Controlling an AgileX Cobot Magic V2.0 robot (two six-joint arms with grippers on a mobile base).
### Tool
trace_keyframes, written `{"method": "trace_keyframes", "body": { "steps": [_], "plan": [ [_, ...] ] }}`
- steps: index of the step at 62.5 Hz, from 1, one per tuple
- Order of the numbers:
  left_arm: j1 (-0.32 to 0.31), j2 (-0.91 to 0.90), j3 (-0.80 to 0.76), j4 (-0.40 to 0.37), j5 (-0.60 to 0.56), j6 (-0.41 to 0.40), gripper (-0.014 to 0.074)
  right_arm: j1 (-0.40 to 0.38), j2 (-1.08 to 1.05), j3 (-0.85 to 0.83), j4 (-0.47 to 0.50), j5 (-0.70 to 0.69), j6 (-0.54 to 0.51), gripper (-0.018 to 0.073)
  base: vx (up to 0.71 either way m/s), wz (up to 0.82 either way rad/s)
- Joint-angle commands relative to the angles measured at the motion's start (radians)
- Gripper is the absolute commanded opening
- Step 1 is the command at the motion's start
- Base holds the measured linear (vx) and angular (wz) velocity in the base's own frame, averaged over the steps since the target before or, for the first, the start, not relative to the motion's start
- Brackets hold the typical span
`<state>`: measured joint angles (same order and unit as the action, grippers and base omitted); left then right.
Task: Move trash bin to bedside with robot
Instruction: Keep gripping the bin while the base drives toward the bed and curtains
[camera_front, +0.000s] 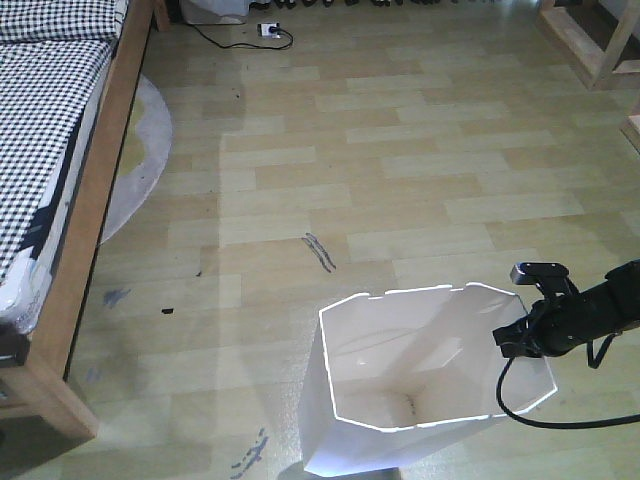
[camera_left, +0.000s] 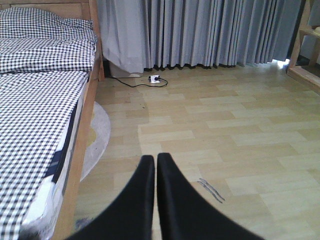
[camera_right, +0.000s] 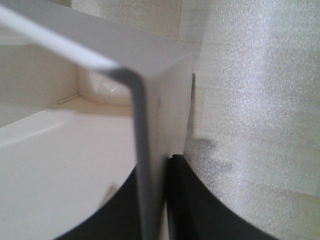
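Snugly, right gripper (camera_right: 156, 172) on trash bin (camera_front: 400, 345)

high front, left wrist: shared bed (camera_front: 40, 100)

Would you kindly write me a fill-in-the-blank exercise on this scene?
The black right hand is shut on the rim of the thin-walled plastic bin, whose colour is ____.
The black left hand is shut and holds ____.
In the front view, the wooden-framed bed with checked bedding is at the ____ edge.
Answers: white; nothing; left.
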<state>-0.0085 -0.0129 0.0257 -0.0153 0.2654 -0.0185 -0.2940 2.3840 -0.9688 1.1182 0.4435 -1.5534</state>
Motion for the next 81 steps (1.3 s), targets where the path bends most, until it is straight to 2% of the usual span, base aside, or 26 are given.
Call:
{"method": "trace_keyframes", "body": {
  "steps": [1,81],
  "plan": [
    [-0.006,-0.014,0.019,-0.003,-0.069,-0.004,-0.0006,-0.004,-0.074,-0.011,0.046,0.183,0.016,-0.0005,0.23,-0.03],
    [-0.006,-0.014,0.019,-0.003,-0.069,-0.004,-0.0006,-0.004,-0.074,-0.011,0.046,0.182,0.016,-0.0005,0.25,0.03]
  ]
}}
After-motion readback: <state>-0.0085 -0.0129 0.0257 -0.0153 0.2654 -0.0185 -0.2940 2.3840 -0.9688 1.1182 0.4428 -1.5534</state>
